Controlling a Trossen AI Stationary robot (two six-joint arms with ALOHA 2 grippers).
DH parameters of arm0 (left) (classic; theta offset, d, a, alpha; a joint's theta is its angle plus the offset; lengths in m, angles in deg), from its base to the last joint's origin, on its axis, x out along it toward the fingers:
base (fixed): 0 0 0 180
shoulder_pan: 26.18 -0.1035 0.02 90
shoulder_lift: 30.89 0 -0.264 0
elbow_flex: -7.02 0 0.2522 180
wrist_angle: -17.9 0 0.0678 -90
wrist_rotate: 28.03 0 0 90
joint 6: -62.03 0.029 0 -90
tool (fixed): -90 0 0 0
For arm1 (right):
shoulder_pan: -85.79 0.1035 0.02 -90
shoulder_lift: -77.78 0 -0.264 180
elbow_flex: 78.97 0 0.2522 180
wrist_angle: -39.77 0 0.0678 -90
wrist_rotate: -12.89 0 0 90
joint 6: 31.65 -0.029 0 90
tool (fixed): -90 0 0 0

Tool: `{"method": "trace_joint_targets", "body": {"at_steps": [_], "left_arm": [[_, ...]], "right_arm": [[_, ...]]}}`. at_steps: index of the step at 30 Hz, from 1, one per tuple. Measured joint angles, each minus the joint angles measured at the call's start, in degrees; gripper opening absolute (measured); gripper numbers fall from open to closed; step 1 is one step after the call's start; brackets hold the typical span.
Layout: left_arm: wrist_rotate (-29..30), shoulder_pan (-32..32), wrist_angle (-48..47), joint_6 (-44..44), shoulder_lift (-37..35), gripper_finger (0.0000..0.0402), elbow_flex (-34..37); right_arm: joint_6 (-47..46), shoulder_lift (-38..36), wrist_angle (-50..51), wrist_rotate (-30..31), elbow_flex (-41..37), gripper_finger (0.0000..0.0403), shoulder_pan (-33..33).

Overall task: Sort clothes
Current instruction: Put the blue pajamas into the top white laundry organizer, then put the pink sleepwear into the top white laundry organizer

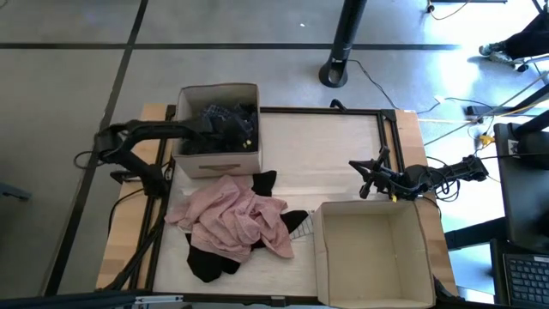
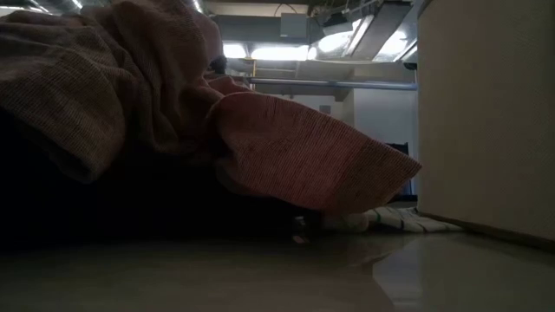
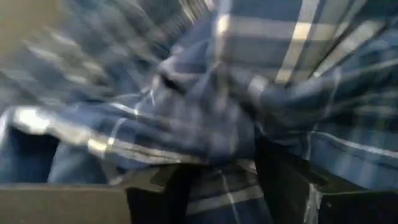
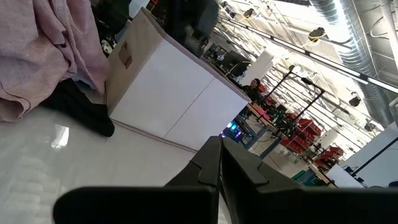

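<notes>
Left pincer (image 1: 208,127) down in the tan cardboard box (image 1: 216,156) among blue-white plaid cloth (image 3: 249,93) — grip impossible to tell. Right pincer (image 1: 367,178) pressed together, idle over the tabletop (image 1: 326,154). Next — probably the pale pink crumpled garment (image 1: 232,215).

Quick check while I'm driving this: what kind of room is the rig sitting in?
Probably a robotics lab or workshop, not a home: bare grey concrete floor, exposed silver ceiling ducting, and rows of workbenches with red equipment behind the tan cardboard box.
</notes>
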Motion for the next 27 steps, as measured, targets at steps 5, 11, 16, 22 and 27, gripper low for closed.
{"method": "trace_joint_targets", "body": {"at_steps": [5, 11, 16, 22, 27], "left_arm": [[0.57, 0.9, -5.21, 0.46, -8.19, 0.0164, -7.84], [0.28, 1.89, -2.58, 0.7, -19.07, 0.0166, -11.35], [-0.18, 2.35, -1.04, -0.29, -25.17, 0.0166, -11.38], [-12.01, 2.34, -0.52, -4.5, -28.22, 0.0167, -11.36], [-32.67, 7.85, 1.89, -8.1, -29.01, 0.0167, -11.36]], "right_arm": [[-0.01, 0.02, -0.05, 0.71, 0.0, 0.0017, 0.0], [-0.22, 0.0, -0.15, 1.05, 0.0, 0.0017, 0.0], [-0.58, 0.0, -0.2, 1.05, 0.0, 0.0017, 0.0], [-0.52, 0.0, -0.27, 1.19, 0.0, 0.0017, 0.0], [-0.05, 0.0, -0.44, 1.25, 0.0, 0.0017, 0.0]]}}
